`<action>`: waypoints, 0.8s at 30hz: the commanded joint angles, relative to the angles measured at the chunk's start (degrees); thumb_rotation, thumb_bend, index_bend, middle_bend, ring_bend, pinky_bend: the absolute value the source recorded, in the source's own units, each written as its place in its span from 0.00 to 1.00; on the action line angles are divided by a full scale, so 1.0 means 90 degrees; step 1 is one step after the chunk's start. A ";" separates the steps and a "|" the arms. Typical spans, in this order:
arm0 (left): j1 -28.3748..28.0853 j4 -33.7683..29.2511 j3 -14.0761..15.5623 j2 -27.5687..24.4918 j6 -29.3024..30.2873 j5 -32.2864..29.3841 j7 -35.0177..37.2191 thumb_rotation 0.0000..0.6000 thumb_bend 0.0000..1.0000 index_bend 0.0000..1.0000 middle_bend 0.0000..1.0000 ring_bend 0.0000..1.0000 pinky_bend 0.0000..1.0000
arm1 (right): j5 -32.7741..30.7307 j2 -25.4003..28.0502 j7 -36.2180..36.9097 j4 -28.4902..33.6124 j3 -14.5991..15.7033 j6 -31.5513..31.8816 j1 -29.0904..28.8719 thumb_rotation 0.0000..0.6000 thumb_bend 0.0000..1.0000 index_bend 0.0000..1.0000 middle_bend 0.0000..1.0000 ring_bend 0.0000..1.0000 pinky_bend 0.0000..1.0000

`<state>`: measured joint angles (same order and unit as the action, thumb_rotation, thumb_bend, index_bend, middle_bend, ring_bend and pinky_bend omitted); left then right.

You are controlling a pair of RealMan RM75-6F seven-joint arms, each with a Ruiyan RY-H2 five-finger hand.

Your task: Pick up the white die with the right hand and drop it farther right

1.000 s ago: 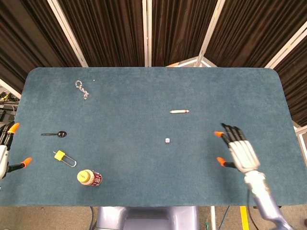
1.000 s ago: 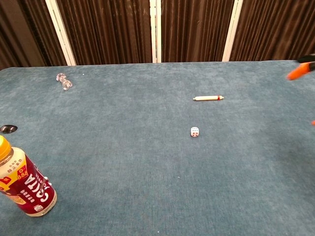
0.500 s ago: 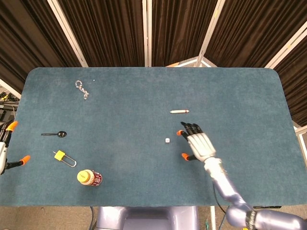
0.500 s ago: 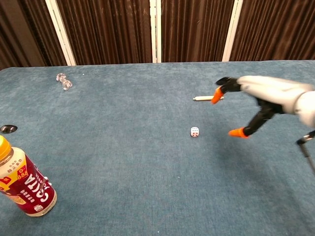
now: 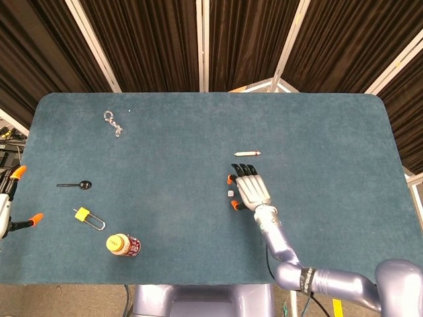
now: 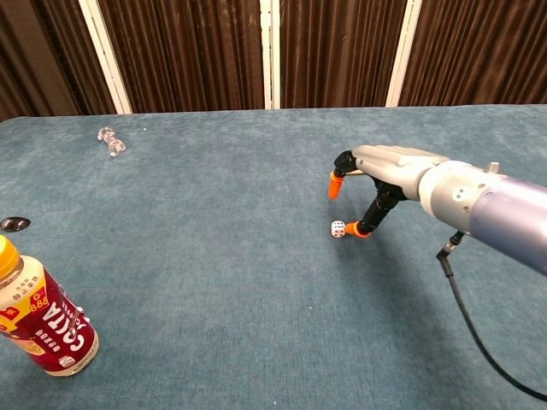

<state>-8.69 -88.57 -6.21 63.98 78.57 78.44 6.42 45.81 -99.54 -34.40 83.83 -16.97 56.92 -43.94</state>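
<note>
The small white plastic die [image 6: 338, 228] looks light, hard and slippery; the right hand [image 6: 386, 175] hovers spread above, one orange fingertip [image 6: 357, 231] just beside it. Pinch opposite faces.

Dark pleated curtains [image 5: 139, 39] (white-framed panels) — teal table [image 5: 317, 125].

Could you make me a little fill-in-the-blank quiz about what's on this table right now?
1. The right hand hovers over a small white ____ on the table.
2. The padlock near the left edge has a ____ body.
3. The bottle with the red label lies closest to the table's ____ edge.
4. The white die rests on the cloth, not yet ____.

Missing words: die; yellow; front; lifted
</note>
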 commanded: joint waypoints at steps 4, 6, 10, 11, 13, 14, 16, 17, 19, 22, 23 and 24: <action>-0.0025 0.0025 0.0009 0.0013 -0.0051 -0.0007 0.0009 1.00 0.12 0.00 0.00 0.00 0.00 | -0.0279 -0.0300 -0.0039 -0.0423 -0.0006 0.0004 -0.0175 1.00 0.22 0.40 0.09 0.00 0.00; -0.0035 0.0033 0.0009 0.0019 -0.0071 -0.0015 0.0013 1.00 0.12 0.00 0.00 0.00 0.00 | -0.0316 -0.0373 -0.0006 -0.0553 0.0012 -0.0015 -0.0207 1.00 0.22 0.41 0.09 0.00 0.00; -0.0040 0.0039 0.0000 0.0024 -0.0067 -0.0030 0.0018 1.00 0.12 0.00 0.00 0.00 0.00 | -0.0386 -0.0482 0.0061 -0.0768 0.0047 -0.0068 -0.0239 1.00 0.22 0.42 0.09 0.00 0.00; -0.0041 0.0039 -0.0001 0.0024 -0.0069 -0.0032 0.0020 1.00 0.12 0.00 0.00 0.00 0.00 | -0.0395 -0.0499 0.0072 -0.0800 0.0057 -0.0082 -0.0243 1.00 0.22 0.42 0.09 0.00 0.00; -0.0048 0.0044 0.0002 0.0027 -0.0085 -0.0039 0.0014 1.00 0.12 0.00 0.00 0.00 0.00 | -0.0398 -0.0548 0.0104 -0.0880 0.0079 -0.0102 -0.0257 1.00 0.22 0.43 0.10 0.00 0.00; -0.0050 0.0045 0.0006 0.0030 -0.0090 -0.0040 0.0008 1.00 0.12 0.00 0.00 0.00 0.00 | -0.0390 -0.0569 0.0119 -0.0912 0.0088 -0.0105 -0.0264 1.00 0.22 0.43 0.10 0.00 0.00; -0.0052 0.0041 0.0010 0.0031 -0.0091 -0.0034 0.0000 1.00 0.12 0.00 0.00 0.00 0.00 | -0.0375 -0.0603 0.0146 -0.0957 0.0099 -0.0110 -0.0275 1.00 0.22 0.44 0.10 0.00 0.00; -0.0054 0.0040 0.0009 0.0032 -0.0088 -0.0033 -0.0003 1.00 0.12 0.00 0.00 0.00 0.00 | -0.0365 -0.0621 0.0157 -0.0985 0.0105 -0.0111 -0.0283 1.00 0.22 0.44 0.11 0.00 0.00; -0.0052 0.0038 0.0008 0.0033 -0.0082 -0.0035 -0.0005 1.00 0.12 0.00 0.00 0.00 0.00 | -0.0347 -0.0645 0.0170 -0.1034 0.0118 -0.0112 -0.0294 1.00 0.22 0.45 0.11 0.00 0.00; -0.0051 0.0038 0.0008 0.0031 -0.0079 -0.0039 0.0008 1.00 0.12 0.00 0.00 0.00 0.00 | -0.0298 -0.0686 0.0227 -0.1121 0.0122 -0.0099 -0.0305 1.00 0.24 0.47 0.13 0.00 0.00; -0.0051 0.0039 0.0010 0.0031 -0.0080 -0.0038 0.0013 1.00 0.12 0.00 0.00 0.00 0.00 | -0.0271 -0.0699 0.0250 -0.1149 0.0132 -0.0092 -0.0303 1.00 0.24 0.47 0.13 0.00 0.00; -0.0051 0.0039 0.0010 0.0031 -0.0081 -0.0039 0.0014 1.00 0.12 0.00 0.00 0.00 0.00 | -0.0260 -0.0705 0.0261 -0.1162 0.0137 -0.0091 -0.0302 1.00 0.26 0.48 0.14 0.00 0.00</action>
<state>-9.15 -88.22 -6.11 64.26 77.84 78.09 6.54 43.44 -105.84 -32.08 73.40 -15.76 56.07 -46.65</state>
